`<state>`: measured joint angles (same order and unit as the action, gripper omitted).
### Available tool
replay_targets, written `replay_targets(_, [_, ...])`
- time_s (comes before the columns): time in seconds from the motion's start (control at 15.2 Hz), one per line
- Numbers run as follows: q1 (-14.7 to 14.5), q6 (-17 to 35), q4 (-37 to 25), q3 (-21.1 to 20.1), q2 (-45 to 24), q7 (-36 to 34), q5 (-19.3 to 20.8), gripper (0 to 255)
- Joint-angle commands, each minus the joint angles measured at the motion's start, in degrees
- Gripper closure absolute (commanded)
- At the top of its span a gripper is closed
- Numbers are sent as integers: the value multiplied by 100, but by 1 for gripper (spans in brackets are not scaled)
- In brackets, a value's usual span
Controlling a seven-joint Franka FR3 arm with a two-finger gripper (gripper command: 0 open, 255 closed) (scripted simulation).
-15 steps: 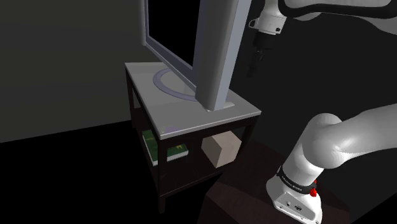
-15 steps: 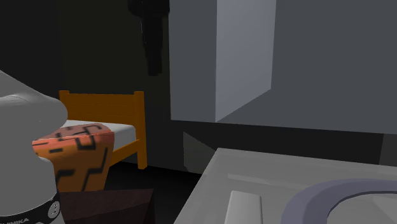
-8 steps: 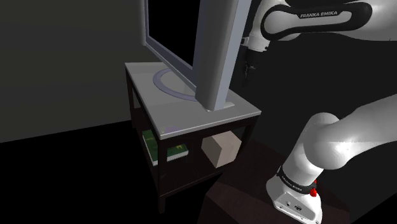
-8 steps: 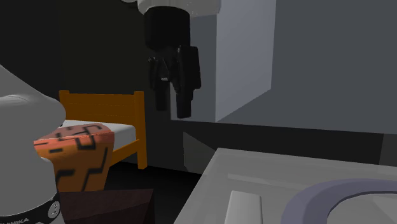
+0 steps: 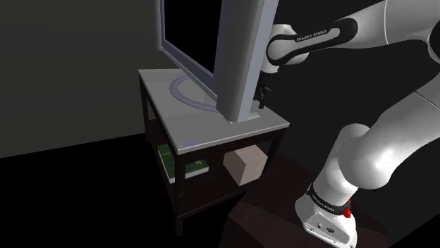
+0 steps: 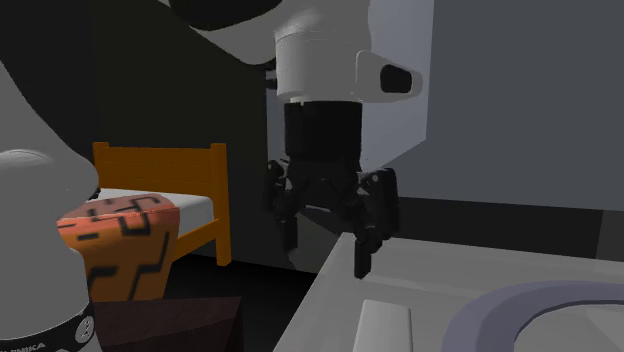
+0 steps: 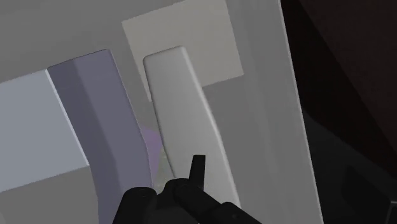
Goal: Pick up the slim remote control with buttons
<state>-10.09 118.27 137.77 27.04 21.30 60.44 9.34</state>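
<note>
**Approach step, grasp not yet made**

Shoulder view: the white arm (image 5: 367, 32) reaches over and behind the TV (image 5: 236, 56), which stands on a small grey-topped table (image 5: 204, 130). The black gripper (image 5: 263, 97) hangs low at the table's back corner, just past the TV's rear edge. The jaw state is not readable here. On the shelf below are a green book (image 5: 185, 168) and a pale box (image 5: 245, 165).

Second exterior view: the gripper points down over the table's far left corner with its jaws spread and nothing between them. The remote control (image 6: 385, 322) is a slim, plain pale grey slab with no buttons drawn. It lies flat on the tabletop, between the table's edge and the TV's ring-shaped foot (image 6: 540, 305). The lower fingertip hangs just above the remote's far end and appears not to touch it. A wooden bed (image 6: 160, 158) with an orange patterned blanket (image 6: 115, 235) sits behind.

Wrist view: the remote lies straight ahead of the gripper, lengthwise, just beside the purple-grey foot and apart from the table's edge. One black fingertip overlaps its near part.

Judgement: this is the pre-grasp descent, so the task is early, with the gripper over the remote and no contact yet. The next move calls for centring over the remote's narrow width with one finger on each long side. The gripper then lowers to the tabletop, closes and lifts. The gap on the foot side looks tight, so that finger could clip the foot. The remote is thin and flat, so the fingers may slide over it.
</note>
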Motion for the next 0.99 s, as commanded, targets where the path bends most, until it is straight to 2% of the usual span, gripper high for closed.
replay_targets(0.0, [-160, 292, -145, 223, -445, 662, -98, 0])
replay_targets(0.4, [-519, 1076, -598, 623, -1852, 2523, -798, 0])
replay_targets(0.92, [-499, 1664, -377, 621, -2293, 2766, -1126, 0])
